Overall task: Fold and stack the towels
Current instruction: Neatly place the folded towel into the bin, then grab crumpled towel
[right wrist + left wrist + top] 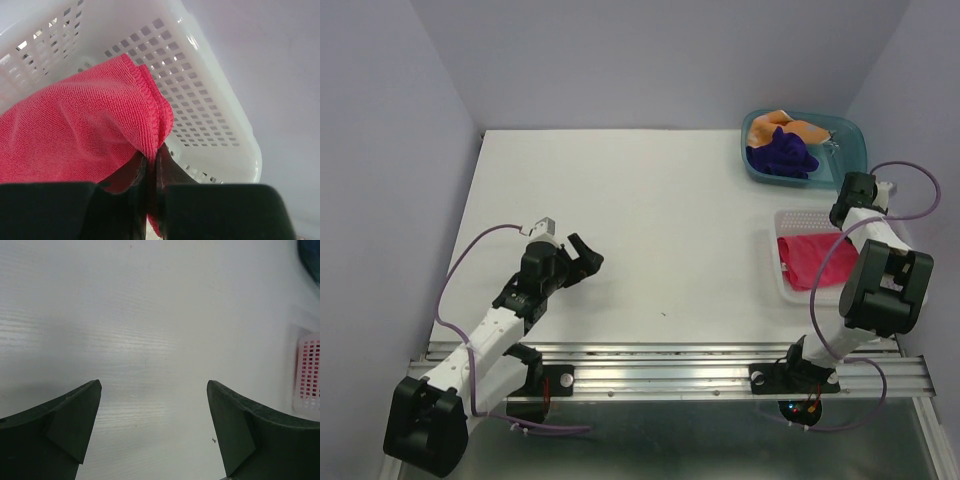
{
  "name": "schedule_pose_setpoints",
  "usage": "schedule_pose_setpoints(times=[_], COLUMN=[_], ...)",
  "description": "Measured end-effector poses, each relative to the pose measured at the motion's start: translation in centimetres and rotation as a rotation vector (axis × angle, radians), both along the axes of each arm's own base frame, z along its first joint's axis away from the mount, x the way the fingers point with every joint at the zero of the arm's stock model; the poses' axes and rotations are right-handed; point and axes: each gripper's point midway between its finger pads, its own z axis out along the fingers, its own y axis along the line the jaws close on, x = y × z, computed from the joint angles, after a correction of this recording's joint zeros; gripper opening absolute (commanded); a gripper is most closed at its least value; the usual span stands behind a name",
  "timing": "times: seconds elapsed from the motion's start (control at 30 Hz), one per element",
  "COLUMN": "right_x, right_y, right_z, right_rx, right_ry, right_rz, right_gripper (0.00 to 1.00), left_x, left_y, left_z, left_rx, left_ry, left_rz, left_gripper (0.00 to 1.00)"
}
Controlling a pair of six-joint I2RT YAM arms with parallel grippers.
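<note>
The pink-red towel lies in a white perforated basket at the right. In the right wrist view my right gripper is shut on a folded hemmed edge of this towel, with the basket wall behind it. From above, the right gripper sits at the basket's far right side. The purple towel and the orange towel lie crumpled in a teal bin at the back right. My left gripper is open and empty over bare table.
The white table is walled by pale purple panels on the left, back and right. The left wrist view shows the basket at its right edge and a corner of the teal bin. A metal rail runs along the near edge.
</note>
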Motion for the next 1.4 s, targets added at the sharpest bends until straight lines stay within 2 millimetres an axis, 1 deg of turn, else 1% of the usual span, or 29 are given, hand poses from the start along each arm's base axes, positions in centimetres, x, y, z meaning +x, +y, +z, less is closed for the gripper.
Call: schedule_pose_setpoints(times=[0.03, 0.07, 0.13, 0.17, 0.23, 0.27, 0.33, 0.37, 0.4, 0.5, 0.6, 0.7, 0.77, 0.8, 0.87, 0.9, 0.93, 0.97, 1.0, 1.07, 1.13, 1.2, 1.27, 1.33, 1.37, 1.4], right_x=[0.0, 0.0, 0.0, 0.0, 0.0, 0.0, 0.0, 0.0, 0.0, 0.1, 0.3, 1.8, 3.4, 4.7, 7.7, 8.9, 11.2, 12.5, 14.2, 17.2, 20.1, 22.7, 26.4, 28.6, 29.7, 30.3], right_y=[0.0, 0.0, 0.0, 0.0, -0.2, -0.2, -0.3, -0.4, -0.5, -0.6, -0.3, 1.4, 3.6, 5.2, 9.0, 10.3, 12.4, 13.3, 14.2, 15.4, 15.7, 15.6, 15.2, 14.9, 14.7, 14.6], right_z=[0.0, 0.0, 0.0, 0.1, 0.4, 0.5, 1.0, 1.3, 1.5, 2.6, 3.8, 5.6, 7.1, 8.3, 10.7, 11.7, 13.0, 13.7, 14.2, 14.4, 13.2, 11.9, 9.5, 7.6, 6.3, 5.4], right_rx=[0.001, 0.002, 0.000, -0.002, -0.010, -0.014, -0.024, -0.031, -0.034, -0.043, -0.023, 0.050, 0.110, 0.142, 0.222, 0.249, 0.293, 0.308, 0.325, 0.351, 0.371, 0.375, 0.380, 0.382, 0.384, 0.383], right_ry=[0.006, 0.005, 0.003, 0.004, 0.001, 0.001, -0.008, -0.009, -0.014, -0.035, -0.085, -0.207, -0.303, -0.366, -0.481, -0.518, -0.562, -0.583, -0.603, -0.619, -0.599, -0.568, -0.526, -0.493, -0.472, -0.456], right_rz=[0.005, 0.005, 0.003, 0.002, -0.007, -0.011, -0.025, -0.032, -0.038, -0.058, -0.062, 0.006, 0.099, 0.169, 0.328, 0.387, 0.478, 0.522, 0.568, 0.643, 0.687, 0.717, 0.734, 0.742, 0.742, 0.743], right_gripper=[0.32, 0.41, 0.56, 0.70, 0.82, 0.86, 0.90, 0.94, 1.00, 1.00, 1.00, 1.00, 1.00, 1.00, 1.00, 1.00, 1.00, 1.00, 1.00, 1.00, 1.00, 1.00, 1.00, 1.00, 1.00, 1.00], left_x=[0.0, 0.0, 0.0, 0.0, 0.0, 0.0, 0.0, 0.0, 0.0, 0.0, 0.0, 0.0, 0.1, 0.1, 0.2, 0.3, 0.4, 0.4, 0.7, 1.3, 2.2, 3.4, 4.3, 5.2, 5.6, 5.9], left_y=[0.0, 0.0, -0.1, -0.1, -0.1, -0.1, -0.1, -0.1, -0.1, -0.1, -0.1, -0.1, 0.0, 0.0, 0.2, 0.3, 0.5, 0.6, 0.8, 1.0, 1.1, 1.2, 1.3, 1.5, 1.5, 1.6], left_z=[0.0, 0.0, 0.0, 0.0, 0.0, 0.0, 0.0, 0.0, 0.0, 0.0, 0.0, 0.0, 0.0, 0.0, 0.0, 0.0, 0.1, 0.1, 0.4, 1.2, 2.4, 3.9, 5.2, 6.1, 6.4, 6.6], left_rx=[-0.001, -0.001, -0.002, -0.003, -0.003, -0.003, -0.003, -0.003, -0.003, -0.004, -0.002, 0.000, 0.003, 0.004, 0.010, 0.014, 0.020, 0.023, 0.029, 0.038, 0.042, 0.047, 0.056, 0.067, 0.074, 0.079], left_ry=[-0.001, -0.001, -0.001, -0.001, 0.000, 0.000, 0.000, 0.000, 0.000, 0.000, 0.000, -0.002, -0.002, -0.003, -0.005, -0.006, -0.009, -0.009, -0.013, -0.027, -0.046, -0.075, -0.097, -0.113, -0.118, -0.122], left_rz=[-0.001, -0.002, -0.003, -0.004, -0.006, -0.006, -0.006, -0.007, -0.007, -0.007, -0.008, -0.007, -0.002, 0.000, 0.009, 0.017, 0.027, 0.033, 0.045, 0.068, 0.086, 0.108, 0.129, 0.147, 0.155, 0.161], left_gripper=[0.99, 0.99, 0.99, 0.99, 0.99, 0.99, 0.99, 0.99, 0.99, 0.99, 0.99, 0.99, 0.99, 0.99, 0.99, 0.99, 0.99, 0.99, 0.99, 0.99, 0.99, 0.99, 0.99, 0.99, 0.99, 0.99])
